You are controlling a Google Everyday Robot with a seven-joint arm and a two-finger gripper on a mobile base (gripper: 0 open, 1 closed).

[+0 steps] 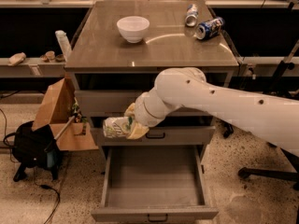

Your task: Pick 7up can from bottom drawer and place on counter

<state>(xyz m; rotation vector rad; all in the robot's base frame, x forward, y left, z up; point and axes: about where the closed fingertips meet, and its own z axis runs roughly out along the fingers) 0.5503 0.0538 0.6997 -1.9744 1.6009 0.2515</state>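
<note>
My gripper [125,125] is shut on the 7up can [113,127], a pale dented can with green marks, held on its side. It hangs in front of the shallower grey drawers, left of centre, above the open bottom drawer [154,176], whose inside shows nothing else. The counter [154,45] is the glossy grey-brown top above and behind the can. My white arm [219,101] comes in from the right across the cabinet front.
On the counter stand a white bowl [133,28], a blue can [209,28] on its side and a silver can [191,14]. An open cardboard box [58,113] and a black bag [30,146] sit left of the cabinet. A chair base [271,171] is at the right.
</note>
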